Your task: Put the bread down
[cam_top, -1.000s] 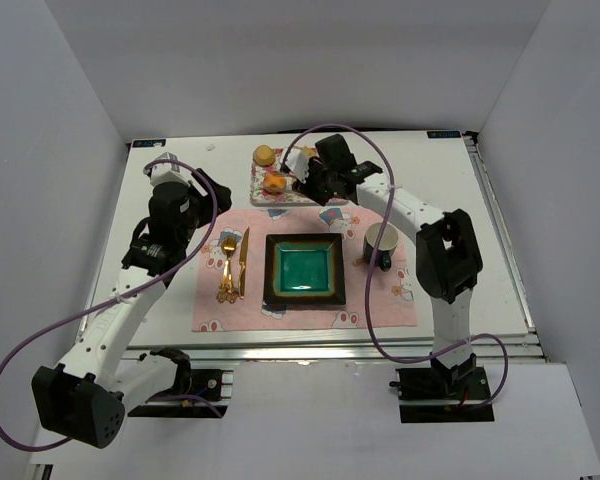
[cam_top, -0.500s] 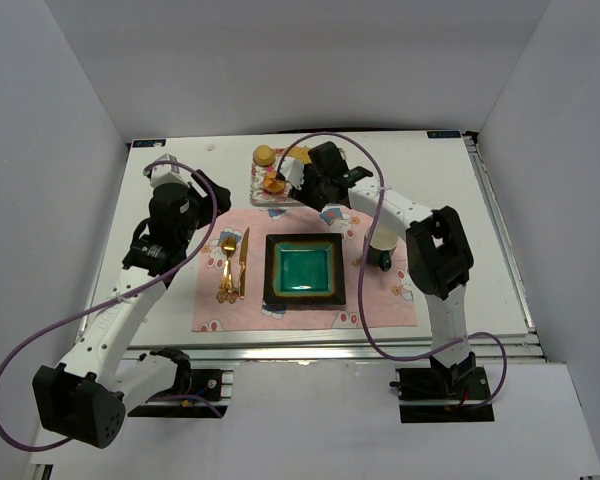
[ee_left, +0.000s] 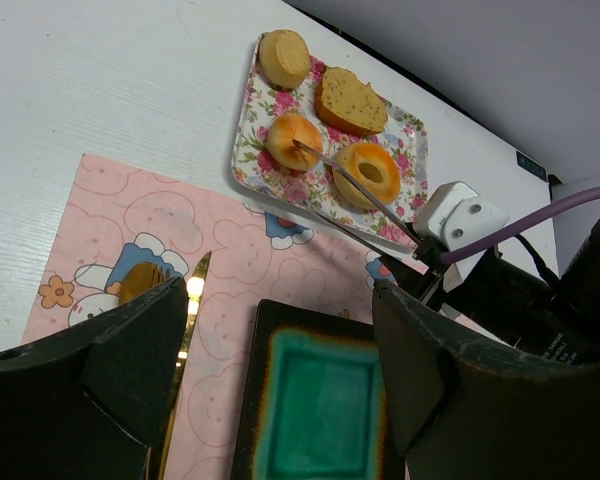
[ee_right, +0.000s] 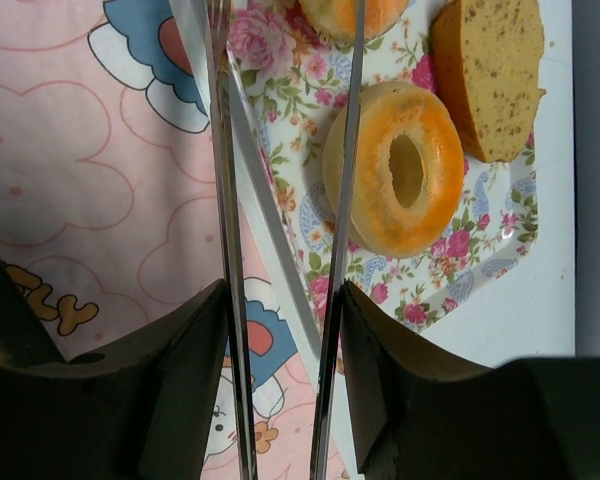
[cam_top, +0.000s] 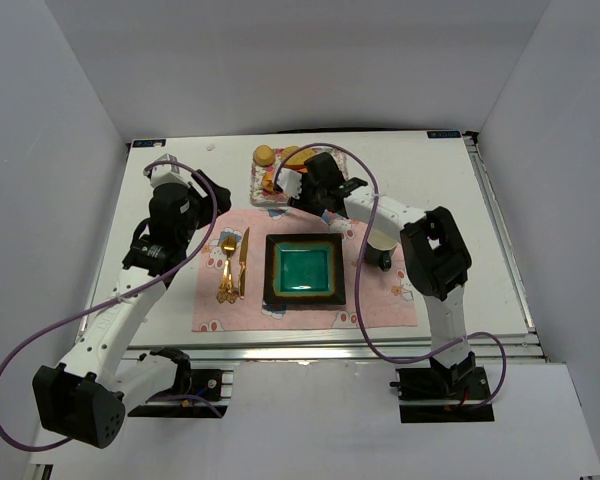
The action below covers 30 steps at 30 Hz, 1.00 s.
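**Right gripper poised over the tray, bread at its fingertips**

The right gripper [ee_right: 285,30] is spread open and holds metal tongs. The bread [ee_left: 291,140] lies on the flowered tray [ee_left: 248,130] straight ahead at its tips, more under one finger than centred, with the doughnut [ee_right: 405,165] just beside. The bread is round with its pale top up, so it has no long axis. The left gripper [ee_left: 278,310], also open but empty, hangs well away from the bread.

The plate [cam_top: 305,270] is glossy glazed ceramic, the knife [cam_top: 244,262] shiny gold metal. The bread [ee_left: 293,141] has a smooth, matt crust; the surface [ee_left: 100,90] is matt white wood.
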Available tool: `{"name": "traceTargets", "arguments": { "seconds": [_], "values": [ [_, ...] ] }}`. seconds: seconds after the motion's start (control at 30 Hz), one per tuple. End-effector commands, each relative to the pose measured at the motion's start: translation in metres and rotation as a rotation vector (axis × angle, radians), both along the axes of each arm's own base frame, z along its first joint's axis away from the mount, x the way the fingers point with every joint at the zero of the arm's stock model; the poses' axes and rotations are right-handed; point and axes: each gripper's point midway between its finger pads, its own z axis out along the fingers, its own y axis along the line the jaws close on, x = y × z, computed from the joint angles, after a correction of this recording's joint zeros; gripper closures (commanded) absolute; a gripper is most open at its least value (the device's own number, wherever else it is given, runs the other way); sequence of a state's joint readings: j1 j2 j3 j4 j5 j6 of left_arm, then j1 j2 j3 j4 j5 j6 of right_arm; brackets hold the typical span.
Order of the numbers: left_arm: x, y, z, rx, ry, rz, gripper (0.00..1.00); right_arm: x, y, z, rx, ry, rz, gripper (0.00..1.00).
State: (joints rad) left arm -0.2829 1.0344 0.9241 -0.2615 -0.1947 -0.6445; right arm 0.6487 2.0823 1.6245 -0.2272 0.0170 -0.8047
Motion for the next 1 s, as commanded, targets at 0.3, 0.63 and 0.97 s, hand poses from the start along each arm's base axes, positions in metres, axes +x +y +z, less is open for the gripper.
{"name": "traceTargets", "arguments": {
  "seconds": [0.3, 0.63, 0.97],
  "values": [
    [-0.002, 0.004, 0.011, -0.01, -0.032, 0.01, 0.17, 0.012, 0.009, 0.051, 0.06, -0.173, 0.007, 0.48],
    [-0.003, 0.004, 0.01, -0.016, -0.032, 0.009, 0.17, 0.016, 0.005, 0.045, 0.03, -0.186, -0.002, 0.47],
    [-0.003, 0.005, 0.011, -0.015, -0.036, 0.013, 0.17, 0.022, 0.001, 0.033, -0.019, -0.206, -0.006, 0.5]
  ]
}}
